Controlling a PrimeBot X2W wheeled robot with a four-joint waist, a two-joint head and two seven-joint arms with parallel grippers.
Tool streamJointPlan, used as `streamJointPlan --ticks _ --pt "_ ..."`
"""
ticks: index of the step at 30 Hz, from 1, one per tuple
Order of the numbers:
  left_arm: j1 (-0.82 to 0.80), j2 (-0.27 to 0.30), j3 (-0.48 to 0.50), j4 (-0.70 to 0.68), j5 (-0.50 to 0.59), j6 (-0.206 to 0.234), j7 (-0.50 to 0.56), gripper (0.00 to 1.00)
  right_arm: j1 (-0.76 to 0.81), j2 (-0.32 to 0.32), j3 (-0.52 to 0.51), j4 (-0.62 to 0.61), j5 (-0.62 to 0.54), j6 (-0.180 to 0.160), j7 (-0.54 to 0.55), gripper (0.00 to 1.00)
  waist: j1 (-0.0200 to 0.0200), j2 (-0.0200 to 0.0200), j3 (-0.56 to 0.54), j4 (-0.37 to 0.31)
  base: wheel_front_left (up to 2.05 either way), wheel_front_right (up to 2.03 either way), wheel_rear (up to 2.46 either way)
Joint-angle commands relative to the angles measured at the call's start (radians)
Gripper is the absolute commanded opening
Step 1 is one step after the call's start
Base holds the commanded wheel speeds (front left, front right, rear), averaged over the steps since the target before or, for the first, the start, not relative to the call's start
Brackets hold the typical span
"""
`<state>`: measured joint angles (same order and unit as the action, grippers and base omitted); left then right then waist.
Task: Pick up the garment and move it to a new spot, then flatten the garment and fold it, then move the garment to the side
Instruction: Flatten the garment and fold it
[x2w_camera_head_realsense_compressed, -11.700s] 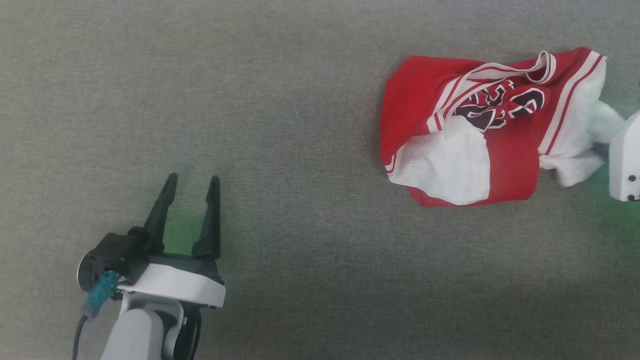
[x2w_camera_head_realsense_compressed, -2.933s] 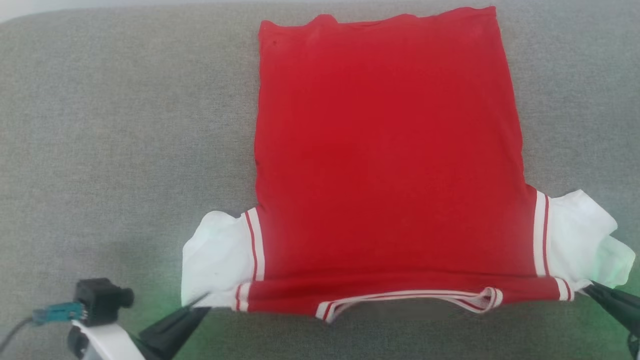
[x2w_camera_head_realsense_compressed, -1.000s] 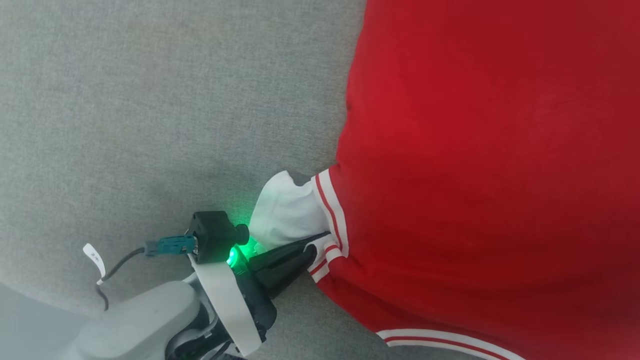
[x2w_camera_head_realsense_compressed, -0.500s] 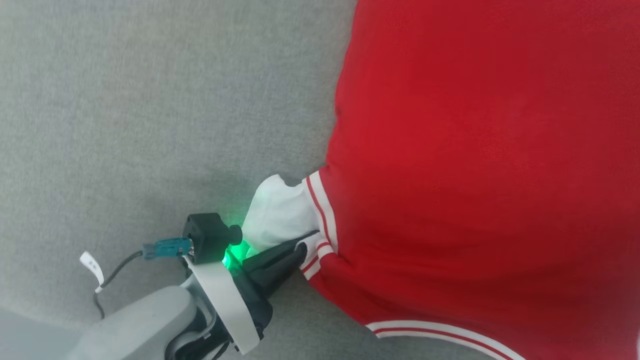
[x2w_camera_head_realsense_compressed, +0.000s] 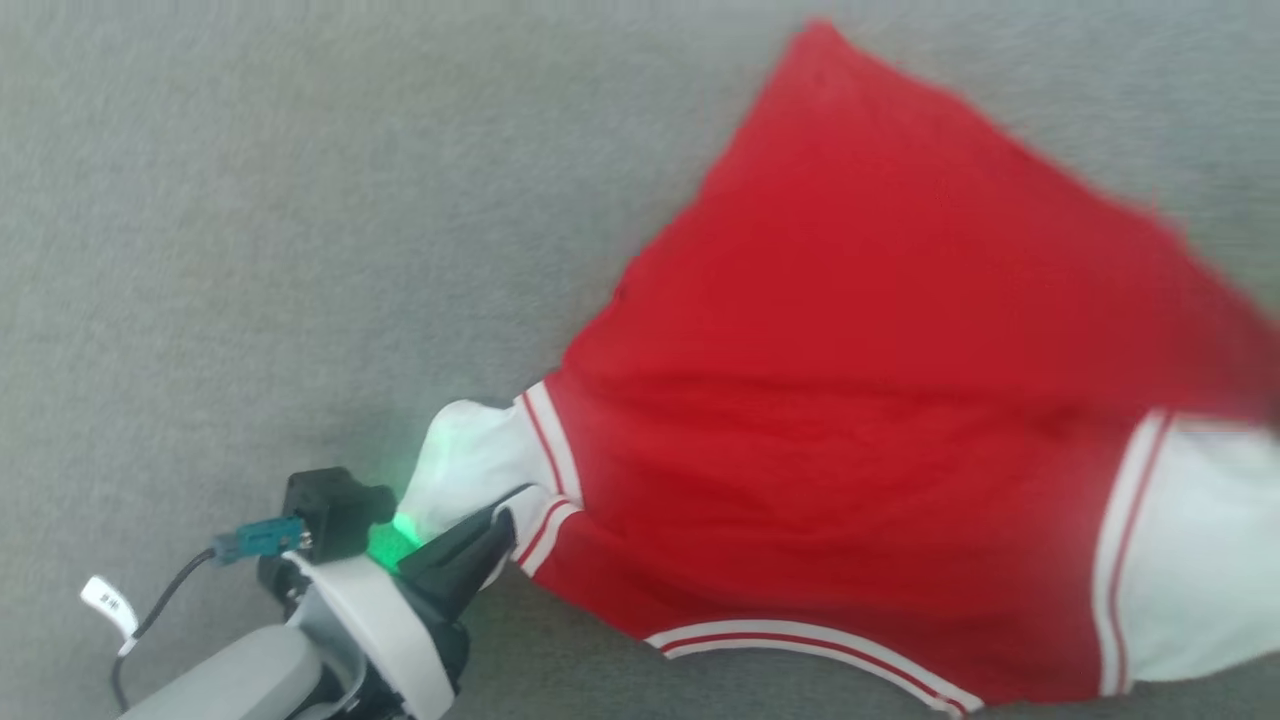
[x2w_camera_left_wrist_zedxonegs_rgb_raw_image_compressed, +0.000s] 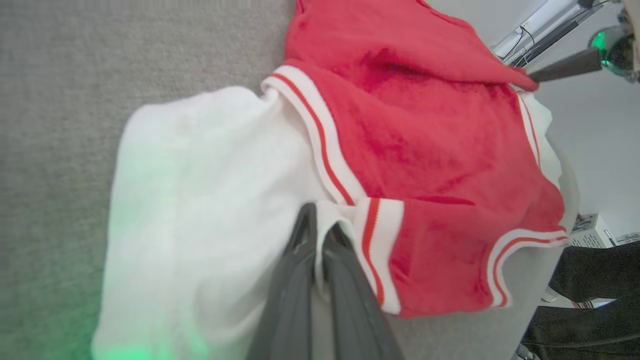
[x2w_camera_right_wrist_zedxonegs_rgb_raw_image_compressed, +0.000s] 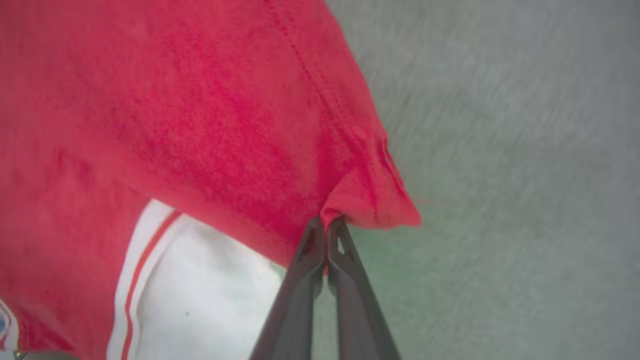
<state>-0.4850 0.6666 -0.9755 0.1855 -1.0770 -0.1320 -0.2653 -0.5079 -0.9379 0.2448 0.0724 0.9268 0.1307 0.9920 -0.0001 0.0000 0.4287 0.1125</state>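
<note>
The garment (x2w_camera_head_realsense_compressed: 880, 400), red with white sleeves and striped trim, lies back side up on the grey cloth surface (x2w_camera_head_realsense_compressed: 300, 250), its far right part lifted and blurred. My left gripper (x2w_camera_head_realsense_compressed: 508, 508) is shut on the left sleeve beside the striped shoulder trim; in the left wrist view the left gripper (x2w_camera_left_wrist_zedxonegs_rgb_raw_image_compressed: 320, 227) pinches that white cloth. My right gripper (x2w_camera_right_wrist_zedxonegs_rgb_raw_image_compressed: 327, 222) is shut on a red hem corner of the garment (x2w_camera_right_wrist_zedxonegs_rgb_raw_image_compressed: 200, 125), held over the white right sleeve (x2w_camera_right_wrist_zedxonegs_rgb_raw_image_compressed: 200, 295). From the left wrist the right gripper (x2w_camera_left_wrist_zedxonegs_rgb_raw_image_compressed: 534, 79) shows far off, holding that red corner.
Grey cloth surface stretches to the left and far side of the garment. Past its edge in the left wrist view are a pale floor (x2w_camera_left_wrist_zedxonegs_rgb_raw_image_compressed: 595, 130), a white box (x2w_camera_left_wrist_zedxonegs_rgb_raw_image_compressed: 590, 225) and dark shapes (x2w_camera_left_wrist_zedxonegs_rgb_raw_image_compressed: 590, 280) at the lower right.
The head view has shifted and now takes in more of the garment. The garment's far right hem corner has come up and towards the right sleeve. My left gripper keeps its hold on the left sleeve.
</note>
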Motion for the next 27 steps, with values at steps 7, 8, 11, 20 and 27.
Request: streamJointPlan --ticks 7,8,11,20,27 --pt "0.079 0.021 0.058 -0.009 0.009 0.003 0.001 0.0 0.448 0.029 -0.039 -0.218 0.03 0.0 -0.004 0.0 0.0001 0.0 -0.074 -0.073 0.0 0.0 0.0" --pt "0.081 0.021 0.062 -0.01 0.011 0.003 0.001 0.0 0.492 0.044 -0.038 -0.237 0.026 0.0 -0.002 0.0 0.0001 0.0 -0.075 -0.074 0.0 0.0 0.0" --pt "0.095 0.02 0.07 -0.012 0.014 0.003 0.001 0.0 0.592 0.098 -0.026 -0.285 -0.003 0.0 0.001 0.0 0.0001 0.0 -0.083 -0.076 0.0 0.0 0.0" --pt "0.116 0.027 0.07 -0.012 0.009 0.003 0.001 0.0 0.627 0.185 -0.046 -0.318 -0.094 0.0 -0.092 0.98 0.0001 0.0 -0.105 -0.088 0.0 0.0 0.0" --pt "0.128 0.007 0.078 -0.024 0.014 0.003 0.001 0.0 0.673 0.158 -0.234 -0.449 -0.037 0.0 -0.118 1.0 0.0001 0.0 -0.112 -0.072 0.0 0.0 0.0"
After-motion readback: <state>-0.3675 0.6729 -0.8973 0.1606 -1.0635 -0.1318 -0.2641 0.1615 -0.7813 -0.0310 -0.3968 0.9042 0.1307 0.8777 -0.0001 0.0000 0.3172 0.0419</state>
